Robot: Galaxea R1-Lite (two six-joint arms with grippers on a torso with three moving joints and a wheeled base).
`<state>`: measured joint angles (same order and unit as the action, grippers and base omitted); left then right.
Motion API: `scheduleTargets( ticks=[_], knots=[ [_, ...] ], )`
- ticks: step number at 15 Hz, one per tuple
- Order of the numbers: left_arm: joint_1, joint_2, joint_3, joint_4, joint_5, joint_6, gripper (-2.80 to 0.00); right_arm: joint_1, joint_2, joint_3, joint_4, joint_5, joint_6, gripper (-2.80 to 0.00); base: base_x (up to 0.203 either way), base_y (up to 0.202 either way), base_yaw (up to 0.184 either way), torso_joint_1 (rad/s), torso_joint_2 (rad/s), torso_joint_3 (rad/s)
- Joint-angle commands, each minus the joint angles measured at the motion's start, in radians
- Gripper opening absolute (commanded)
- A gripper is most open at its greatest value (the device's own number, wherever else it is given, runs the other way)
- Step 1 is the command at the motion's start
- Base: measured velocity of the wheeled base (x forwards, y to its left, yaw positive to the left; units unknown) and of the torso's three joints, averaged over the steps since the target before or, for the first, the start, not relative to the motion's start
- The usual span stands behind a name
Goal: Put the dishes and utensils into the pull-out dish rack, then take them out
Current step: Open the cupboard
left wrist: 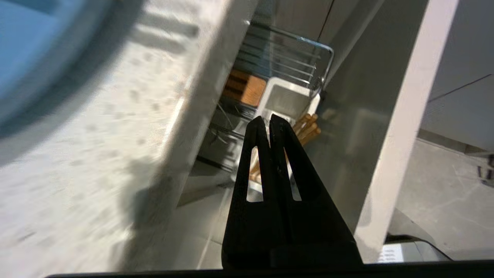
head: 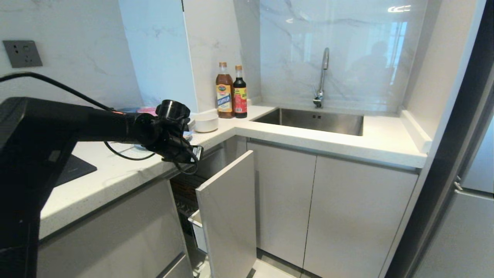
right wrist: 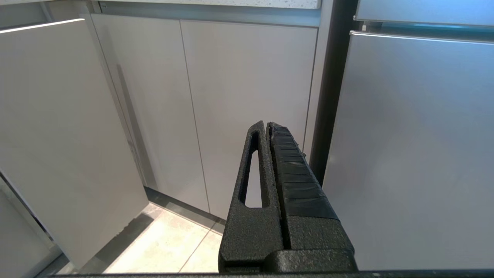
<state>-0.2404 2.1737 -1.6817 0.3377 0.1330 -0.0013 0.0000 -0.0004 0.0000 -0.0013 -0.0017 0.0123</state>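
Pulled-out chrome wire dish rack point(left wrist: 285, 58), wooden chopsticks point(left wrist: 307, 129) in its white cup point(left wrist: 287, 98).

Bright, even daylight; glare streaks the glossy marble wall point(head: 339, 50). The left wrist view smears the speckled worktop point(left wrist: 96, 154) with motion blur, and shadow pools under its edge.

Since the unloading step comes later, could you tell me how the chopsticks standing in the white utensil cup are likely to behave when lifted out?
The chopsticks look like thin, light wood, so probably stiff and light. They seem to lean loosely against the rim of the utensil cup, so they may splay or slip apart if only one is pinched. Being slim and seemingly round, they would likely roll if laid on the countertop.
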Motion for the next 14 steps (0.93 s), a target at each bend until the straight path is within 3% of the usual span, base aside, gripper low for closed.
scheduleTargets(
  ticks=[1, 3, 14],
  knots=[
    [0.003, 0.038, -0.002, 0.001, -0.024, -0.008, -2.80, 0.000, 0.000, 0.001, 0.000, 0.000, 0.000, -2.80, 0.000, 0.000, 0.000, 0.000, 0.00, 0.000],
    [0.003, 0.045, -0.003, -0.002, -0.072, -0.010, -2.80, 0.000, 0.000, 0.002, 0.000, 0.000, 0.000, -2.80, 0.000, 0.000, 0.000, 0.000, 0.00, 0.000],
    [-0.053, 0.093, -0.009, -0.006, -0.076, -0.017, -2.80, 0.000, 0.000, 0.002, 0.000, 0.000, 0.000, -2.80, 0.000, 0.000, 0.000, 0.000, 0.00, 0.000]
  ],
)
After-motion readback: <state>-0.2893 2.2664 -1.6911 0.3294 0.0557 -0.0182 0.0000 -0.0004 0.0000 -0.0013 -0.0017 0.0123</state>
